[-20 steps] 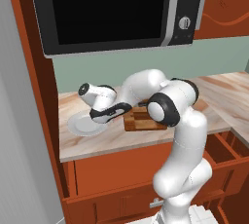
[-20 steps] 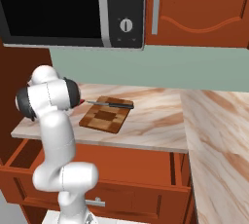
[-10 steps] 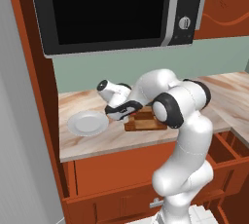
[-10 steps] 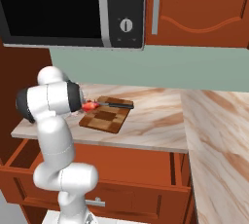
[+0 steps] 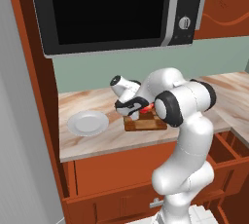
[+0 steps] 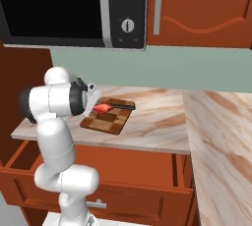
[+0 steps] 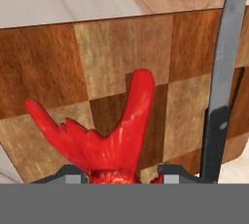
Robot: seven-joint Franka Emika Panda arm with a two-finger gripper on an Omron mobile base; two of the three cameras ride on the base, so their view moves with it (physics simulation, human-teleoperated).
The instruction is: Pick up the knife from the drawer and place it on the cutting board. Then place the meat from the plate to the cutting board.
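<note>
Red-orange meat (image 7: 104,145), pinched between the gripper (image 6: 97,108) fingers, now hangs above the cutting board (image 7: 112,52) — carried off the plate (image 5: 88,122); knife (image 7: 221,96) alongside — release remains.

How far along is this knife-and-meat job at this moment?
Done: the knife already lies on the cutting board, and the plate sits bare on the counter. In hand: the end effector is shut on the meat, holding it over the board. Left: lower the meat onto the checkered blocks and release it.
</note>
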